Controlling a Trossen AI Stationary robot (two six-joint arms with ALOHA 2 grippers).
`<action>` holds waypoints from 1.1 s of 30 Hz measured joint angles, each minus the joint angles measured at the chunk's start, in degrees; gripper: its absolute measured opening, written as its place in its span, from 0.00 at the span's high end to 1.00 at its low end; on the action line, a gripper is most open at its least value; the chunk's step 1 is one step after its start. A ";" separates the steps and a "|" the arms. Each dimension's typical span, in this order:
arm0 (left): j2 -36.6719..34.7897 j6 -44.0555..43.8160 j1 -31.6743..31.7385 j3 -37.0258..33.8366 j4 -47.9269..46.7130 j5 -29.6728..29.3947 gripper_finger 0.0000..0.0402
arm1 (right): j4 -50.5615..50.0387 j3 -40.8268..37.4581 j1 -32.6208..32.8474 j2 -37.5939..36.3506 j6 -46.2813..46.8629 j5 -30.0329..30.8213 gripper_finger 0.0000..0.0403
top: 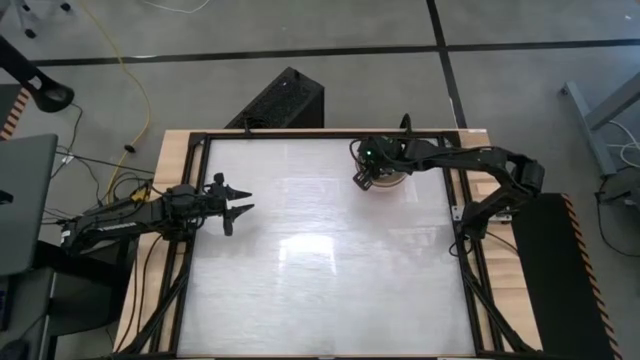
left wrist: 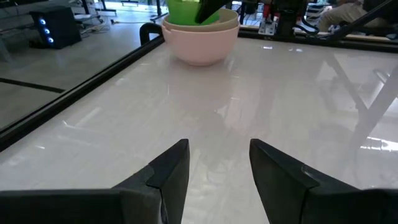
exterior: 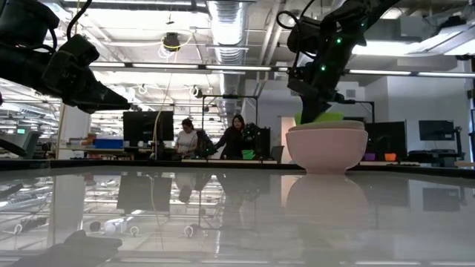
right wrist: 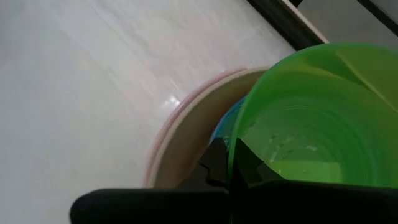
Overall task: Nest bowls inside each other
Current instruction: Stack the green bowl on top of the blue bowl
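The right gripper (right wrist: 229,163) is clamped on the green bowl's (right wrist: 311,130) rim, above the nested pink bowl (exterior: 326,148) at one o'clock. The left gripper (top: 238,203) waits at nine o'clock, fingers apart.

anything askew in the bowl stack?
Only the green bowl: it sits tilted above the stack, pinched at its rim by the right gripper, not yet seated. Nothing spilled or damaged.

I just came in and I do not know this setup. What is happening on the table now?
The robot is nesting bowls. The right gripper is shut on the rim of the green bowl, holding it tilted over the stack at the table's far right. The pink-white bowl is outermost, with a beige bowl and a blue bowl inside it. The left gripper waits open at the left side of the table.
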 joint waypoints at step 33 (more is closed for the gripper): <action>0.00 0.01 0.00 0.00 0.00 -0.01 0.61 | -5.12 0.04 0.04 -0.04 3.93 -1.50 0.76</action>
